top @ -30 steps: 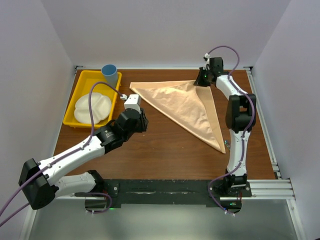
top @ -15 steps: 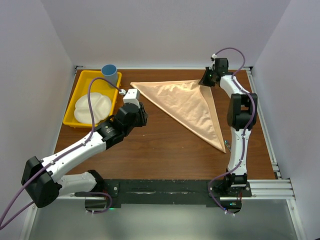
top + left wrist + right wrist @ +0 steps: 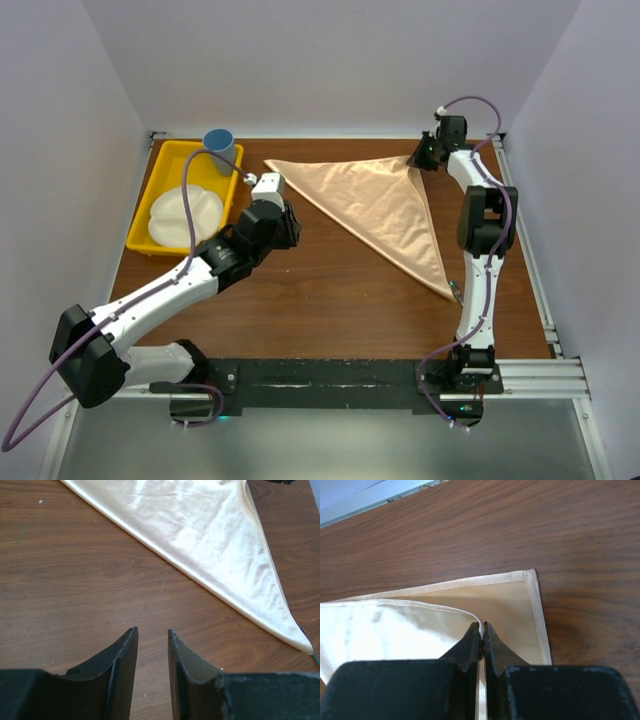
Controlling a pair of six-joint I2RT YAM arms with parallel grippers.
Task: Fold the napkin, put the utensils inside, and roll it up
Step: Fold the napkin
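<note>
step: folding; napkin [image 3: 385, 205] is lying triangular on the worktop [image 3: 330, 290], far right.
right end effector [image 3: 481, 630]: pinching its top-layer corner.
left end effector [image 3: 152, 635]: hovering slightly open, empty.
next: calling for aligning, then releasing, that corner.

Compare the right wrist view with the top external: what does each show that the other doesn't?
Only the right wrist: the right tool shut on the hem of the napkin's upper layer, with the lower layer's corner flat beyond it. Only the top external: the whole folded triangle, the left tool, the yellow tray, white plate and blue cup. Both: the napkin's far right corner on the wooden table.
</note>
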